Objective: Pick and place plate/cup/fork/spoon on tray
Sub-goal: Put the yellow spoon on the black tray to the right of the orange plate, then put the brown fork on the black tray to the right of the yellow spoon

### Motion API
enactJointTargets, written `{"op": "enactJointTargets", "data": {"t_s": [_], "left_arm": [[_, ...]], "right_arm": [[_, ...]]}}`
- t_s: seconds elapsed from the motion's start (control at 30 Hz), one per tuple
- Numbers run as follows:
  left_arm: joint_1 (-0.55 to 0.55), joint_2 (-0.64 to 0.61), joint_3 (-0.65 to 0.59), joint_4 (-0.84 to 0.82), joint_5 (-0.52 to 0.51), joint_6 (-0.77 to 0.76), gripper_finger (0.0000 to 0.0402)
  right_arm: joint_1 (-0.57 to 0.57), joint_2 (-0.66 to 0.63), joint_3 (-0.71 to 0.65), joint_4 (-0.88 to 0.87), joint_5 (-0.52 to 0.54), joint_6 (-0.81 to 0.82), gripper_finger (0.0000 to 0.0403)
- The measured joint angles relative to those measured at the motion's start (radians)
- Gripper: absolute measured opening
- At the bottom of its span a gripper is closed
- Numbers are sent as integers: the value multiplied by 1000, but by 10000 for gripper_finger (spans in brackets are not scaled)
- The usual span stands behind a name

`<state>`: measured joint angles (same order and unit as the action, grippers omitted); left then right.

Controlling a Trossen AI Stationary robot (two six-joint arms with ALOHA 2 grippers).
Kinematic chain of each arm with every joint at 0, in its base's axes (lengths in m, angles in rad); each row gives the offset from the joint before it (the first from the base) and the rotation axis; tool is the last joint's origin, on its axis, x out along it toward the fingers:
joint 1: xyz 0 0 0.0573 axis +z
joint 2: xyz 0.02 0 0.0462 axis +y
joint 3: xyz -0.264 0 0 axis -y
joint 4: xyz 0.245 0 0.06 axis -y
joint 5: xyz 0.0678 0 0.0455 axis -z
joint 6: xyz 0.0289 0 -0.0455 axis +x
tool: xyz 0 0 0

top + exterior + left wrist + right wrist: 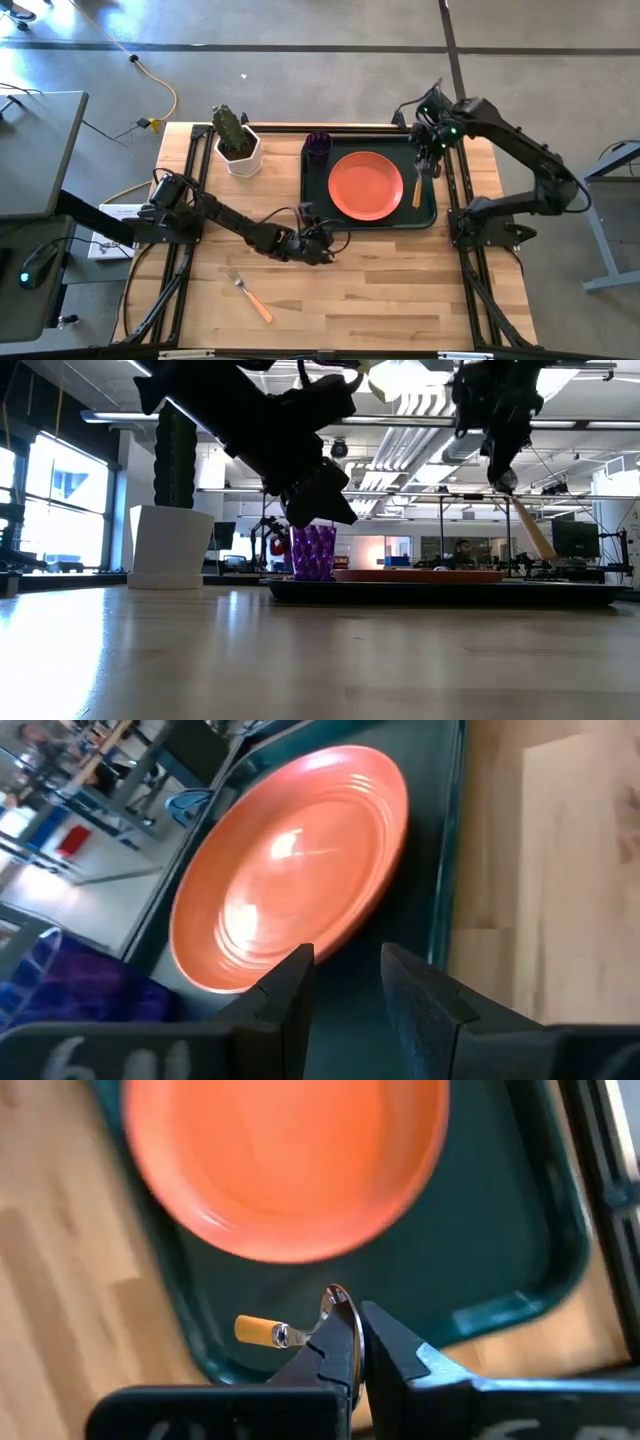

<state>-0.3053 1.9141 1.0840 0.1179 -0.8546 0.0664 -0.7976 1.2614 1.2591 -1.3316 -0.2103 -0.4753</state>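
The dark green tray (312, 195) lies at the table's far right. The orange-red plate (365, 185) rests flat in its middle, and the purple cup (318, 145) stands in its far left corner. The fork (250, 296) lies flat on the table near the near edge. My right gripper (428, 162) is over the tray's right side, shut on the spoon (418, 188). My left gripper (328, 243) is open and empty, just off the tray's near left corner, pointing at the plate (290, 860). My right gripper pinches the spoon's silver bowl end (335, 1295) between its two fingers, coming from above and pointing down. The spoon hangs slanting below the fingers, its orange-tan handle (535, 530) lowest, over the tray's right strip beside the plate. The handle end does not touch the tray.
A white pot with a green cactus (238, 145) stands at the far left of the table, beside the tray. Bare wood (380, 290) stretches along the near side of the table, right of the fork.
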Motion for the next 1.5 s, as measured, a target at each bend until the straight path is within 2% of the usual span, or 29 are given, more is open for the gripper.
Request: {"op": "enactJointTargets", "data": {"t_s": [0.1, 0.33, 0.47, 0.57, 0.83, 0.97, 1.07, 1.27, 1.4, 1.5], "left_arm": [[12, 0, 0, 16, -2, 47, 108], [34, -34, 1, 50, 1, 86, 106], [48, -75, 0, 37, -1, 93, 106], [53, -92, 1, 38, 24, 78, 106], [43, -101, 0, -14, 45, 26, 106], [30, -101, 0, -44, 25, -1, 106], [15, -101, 0, -69, 6, -21, 106], [-14, -101, 0, -126, -27, -54, 106], [-32, -101, 0, -170, -49, -91, 106], [-44, -101, 0, -218, -77, -128, 106]], "right_arm": [[-67, 75, 0, -1, 39, -24, 0], [-167, 264, 0, 9, 33, -73, 0], [-205, 340, 0, 46, -42, -106, 0], [-224, 390, 0, 83, -97, -129, 0], [-224, 502, 0, 119, -97, -128, 0], [-215, 534, 0, 163, -130, -134, 10], [-206, 539, 0, 218, -155, -135, 32], [-193, 539, -1, 261, -95, -118, 83], [-190, 539, -1, 264, -65, -68, 93], [-190, 539, -1, 269, -1, -11, 93]]}}
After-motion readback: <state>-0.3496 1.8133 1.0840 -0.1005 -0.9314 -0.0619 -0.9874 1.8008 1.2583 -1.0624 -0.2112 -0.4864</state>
